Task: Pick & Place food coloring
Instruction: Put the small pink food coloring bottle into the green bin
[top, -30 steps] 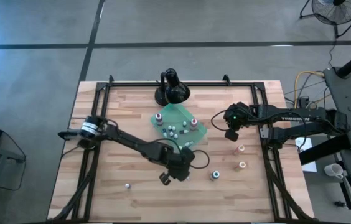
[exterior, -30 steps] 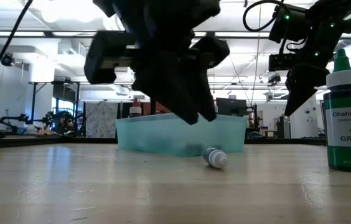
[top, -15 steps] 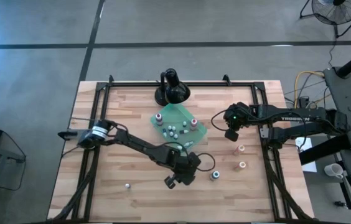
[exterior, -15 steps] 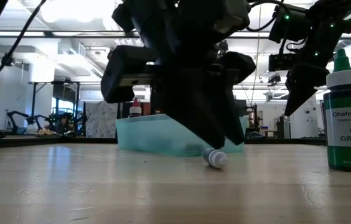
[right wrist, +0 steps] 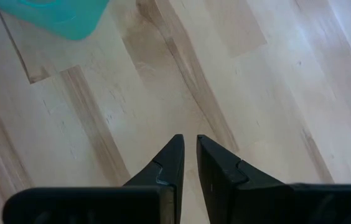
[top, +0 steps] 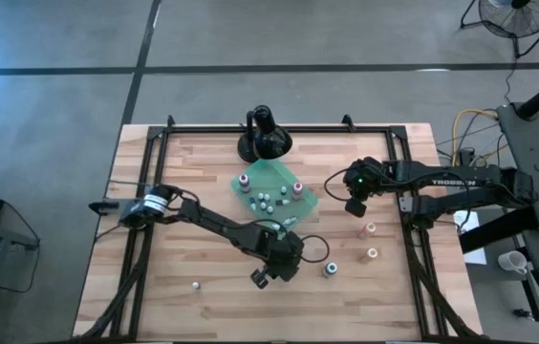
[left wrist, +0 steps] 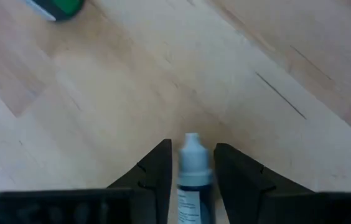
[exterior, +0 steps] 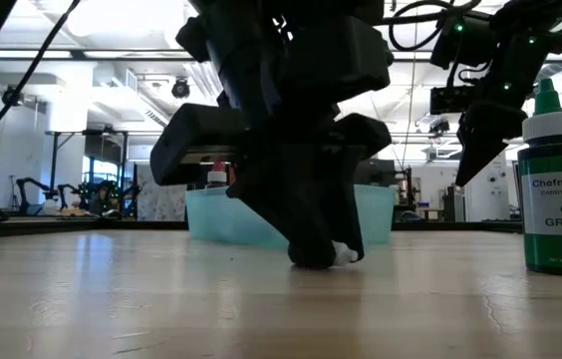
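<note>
A tiny food coloring bottle (left wrist: pixel 192 171) with a pale cap lies on its side on the wood near the table's front middle. Its cap (exterior: pixel 346 254) shows in the low view. My left gripper (top: pixel 262 279) is down at the table and open. Its fingers (left wrist: pixel 160 171) stand one on either side of the bottle and along it, with a narrow gap each side. My right gripper (top: pixel 354 205) hangs shut above the table's right part with nothing in it (right wrist: pixel 188 146). Several more small bottles stand on the teal tray (top: pixel 293 203).
A green bottle (exterior: pixel 558 189) (top: pixel 330 269) stands upright just right of my left gripper. Two pale bottles (top: pixel 370 228) (top: pixel 373 253) stand near the right edge, and a small one (top: pixel 195 285) at the front left. A black stand (top: pixel 264 139) is at the back.
My left gripper has come down toward the table and a little toward its right and near edge, ending astride the lying bottle. Its finger gap has stayed the same. The bottle has not moved.
</note>
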Robot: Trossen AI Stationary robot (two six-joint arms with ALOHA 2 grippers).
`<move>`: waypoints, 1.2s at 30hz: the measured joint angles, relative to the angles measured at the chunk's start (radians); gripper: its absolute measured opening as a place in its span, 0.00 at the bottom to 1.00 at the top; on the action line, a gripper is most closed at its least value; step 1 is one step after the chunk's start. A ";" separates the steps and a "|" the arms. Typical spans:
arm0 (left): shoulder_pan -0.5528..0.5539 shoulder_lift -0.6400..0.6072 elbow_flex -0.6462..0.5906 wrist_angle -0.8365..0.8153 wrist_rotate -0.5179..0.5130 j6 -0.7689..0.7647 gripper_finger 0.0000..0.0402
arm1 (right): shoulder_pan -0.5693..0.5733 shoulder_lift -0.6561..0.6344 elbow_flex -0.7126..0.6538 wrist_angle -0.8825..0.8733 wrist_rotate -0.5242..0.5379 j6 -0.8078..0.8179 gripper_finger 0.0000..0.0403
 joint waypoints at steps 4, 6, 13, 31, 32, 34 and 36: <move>0.000 -0.002 0.006 -0.037 -0.020 -0.056 0.23 | 0.000 0.000 0.000 0.000 0.000 0.000 0.09; 0.001 -0.002 0.013 -0.055 -0.026 -0.098 0.23 | 0.000 0.000 0.000 0.000 0.000 0.000 0.09; 0.001 -0.002 0.020 -0.069 -0.027 -0.192 0.23 | 0.000 0.000 0.000 0.000 0.000 0.000 0.09; 0.000 -0.005 0.047 -0.135 -0.025 -0.383 0.19 | 0.000 0.000 0.000 0.001 0.000 0.000 0.09; 0.000 -0.005 0.047 -0.143 -0.023 -0.399 0.18 | 0.000 0.000 0.000 0.001 0.000 0.000 0.09; 0.000 -0.006 0.047 -0.170 -0.020 -0.438 0.18 | 0.000 0.000 0.000 0.001 0.000 0.000 0.09; -0.002 -0.008 0.047 -0.211 -0.019 -0.476 0.17 | 0.000 0.000 0.000 0.001 0.000 0.000 0.09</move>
